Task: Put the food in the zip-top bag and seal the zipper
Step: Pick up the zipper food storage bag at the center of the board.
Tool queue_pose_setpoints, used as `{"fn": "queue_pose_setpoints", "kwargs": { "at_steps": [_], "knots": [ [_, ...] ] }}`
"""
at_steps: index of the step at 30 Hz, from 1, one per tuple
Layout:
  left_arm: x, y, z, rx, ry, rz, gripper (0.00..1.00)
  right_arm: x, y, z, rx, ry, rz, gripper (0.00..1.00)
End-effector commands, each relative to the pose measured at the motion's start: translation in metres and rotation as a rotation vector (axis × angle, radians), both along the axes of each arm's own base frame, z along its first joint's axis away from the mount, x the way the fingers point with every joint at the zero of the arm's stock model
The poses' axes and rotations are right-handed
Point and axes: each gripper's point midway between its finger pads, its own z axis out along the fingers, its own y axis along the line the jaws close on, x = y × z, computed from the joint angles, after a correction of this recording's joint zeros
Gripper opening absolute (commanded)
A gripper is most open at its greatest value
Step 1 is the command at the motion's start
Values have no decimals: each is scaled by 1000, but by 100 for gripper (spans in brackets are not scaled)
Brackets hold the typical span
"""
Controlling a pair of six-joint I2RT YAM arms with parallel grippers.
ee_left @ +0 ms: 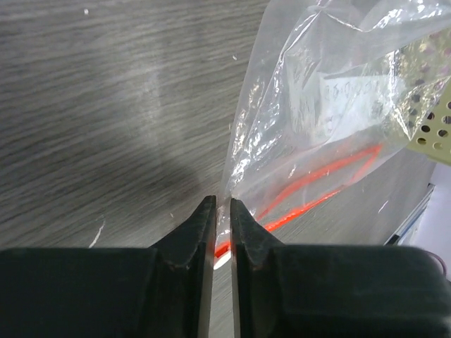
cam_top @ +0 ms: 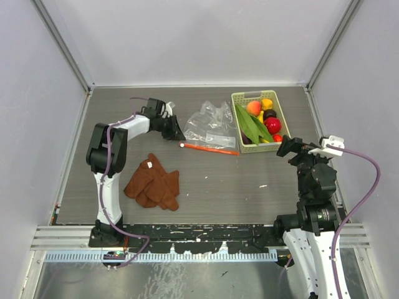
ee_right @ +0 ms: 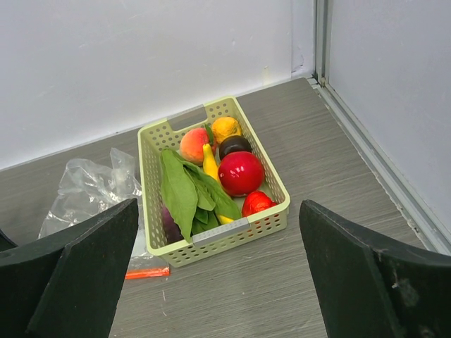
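The clear zip-top bag [cam_top: 211, 124] lies mid-table, its orange-red zipper [cam_top: 209, 148] along the near edge. My left gripper [cam_top: 177, 132] is shut on the bag's left edge; in the left wrist view the plastic [ee_left: 317, 105] runs between the nearly closed gripper [ee_left: 222, 211], with the zipper [ee_left: 310, 193] beyond. The food sits in the pale green basket [cam_top: 252, 94]: peach [ee_right: 193, 145], red apple [ee_right: 241, 172], banana [ee_right: 210, 163], dark purple piece [ee_right: 234, 145], orange-yellow piece [ee_right: 226, 129], green leaves [ee_right: 180, 193]. My right gripper [ee_right: 218, 267] is wide open and empty, near the basket's front.
A rust-brown cloth [cam_top: 153, 182] lies crumpled at the front left. The basket [ee_right: 218, 232] stands right of the bag [ee_right: 88, 190], touching it, and also holds a small red piece [ee_right: 257, 203]. White walls enclose the back and both sides.
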Motion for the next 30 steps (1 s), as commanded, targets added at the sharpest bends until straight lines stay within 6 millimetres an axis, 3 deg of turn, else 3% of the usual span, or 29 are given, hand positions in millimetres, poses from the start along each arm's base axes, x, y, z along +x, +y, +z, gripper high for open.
{"fn": "queue_pose_setpoints", "kwargs": {
  "at_steps": [1, 6, 11, 17, 30],
  "knots": [
    [-4, -7, 47, -66, -70, -6, 11, 0, 6, 16, 1, -46, 33, 100],
    [-16, -4, 71, -93, -81, 24, 0, 1, 18, 19, -7, -47, 101, 100],
    [-30, 2, 99, -103, -102, 49, 0, 3, 25, 18, -4, -28, 142, 100],
    [-50, 8, 124, -111, -108, 73, 0, 11, 56, 10, 5, -10, 309, 100],
    [-92, 8, 157, -140, -136, 90, 0, 41, 122, -33, 102, 117, 655, 100]
  ]
}}
